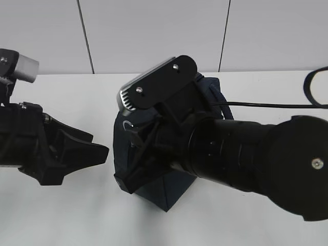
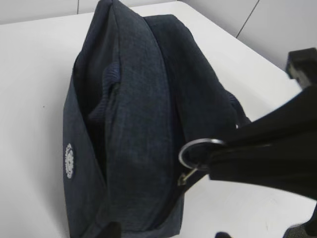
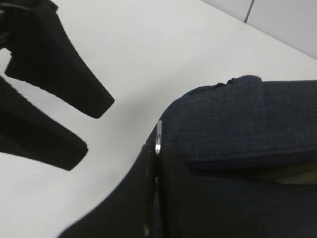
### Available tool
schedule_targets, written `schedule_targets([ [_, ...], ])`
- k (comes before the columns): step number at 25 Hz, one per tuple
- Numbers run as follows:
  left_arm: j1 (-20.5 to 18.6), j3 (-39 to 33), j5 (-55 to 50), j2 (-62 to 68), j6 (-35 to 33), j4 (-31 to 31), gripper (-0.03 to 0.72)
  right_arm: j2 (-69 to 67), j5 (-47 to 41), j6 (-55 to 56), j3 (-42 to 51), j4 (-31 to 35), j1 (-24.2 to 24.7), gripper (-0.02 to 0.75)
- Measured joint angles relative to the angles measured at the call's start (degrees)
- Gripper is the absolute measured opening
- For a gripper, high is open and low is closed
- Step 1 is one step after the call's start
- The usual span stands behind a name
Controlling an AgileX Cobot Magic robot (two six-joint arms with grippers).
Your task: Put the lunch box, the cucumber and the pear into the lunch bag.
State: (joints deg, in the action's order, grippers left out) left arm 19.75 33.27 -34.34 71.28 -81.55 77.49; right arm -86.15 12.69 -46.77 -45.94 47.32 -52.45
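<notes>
Navy fabric lunch bag sits on the white table, right under the black right gripper, which is clamped on the bag's metal ring zipper pull, presumably to work the zipper. Black left gripper waits beside it, half-spread, empty.

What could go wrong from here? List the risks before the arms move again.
1. The right tool is shut on the ring pull of the lunch bag; a hard tug could drag or tip the light bag instead of running the zipper.
2. The thin ring could slip from the closed tips.
3. The left tool hangs open close beside the bag, holding nothing; the two arms could collide if either swings inward.
</notes>
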Motion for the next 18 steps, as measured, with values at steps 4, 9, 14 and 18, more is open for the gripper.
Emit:
schedule_targets([
  [4,-7.2,0.0,-9.2,6.0,-15.1,7.5,0.342,0.6,0.0,-0.2,0.0,0.6,0.0,0.000],
  [9,-10.7,0.0,-11.7,12.2,-25.1,10.6,0.342,0.6,-0.2,-0.6,0.0,1.6,0.0,0.000],
  [14,-10.8,1.4,-15.2,17.2,-29.2,12.8,0.342,0.8,-1.1,-1.0,0.0,2.0,0.0,0.000],
  [18,-10.8,3.6,-17.9,19.8,-29.4,12.2,0.342,0.8,-1.3,-1.1,0.0,2.0,0.0,0.000],
])
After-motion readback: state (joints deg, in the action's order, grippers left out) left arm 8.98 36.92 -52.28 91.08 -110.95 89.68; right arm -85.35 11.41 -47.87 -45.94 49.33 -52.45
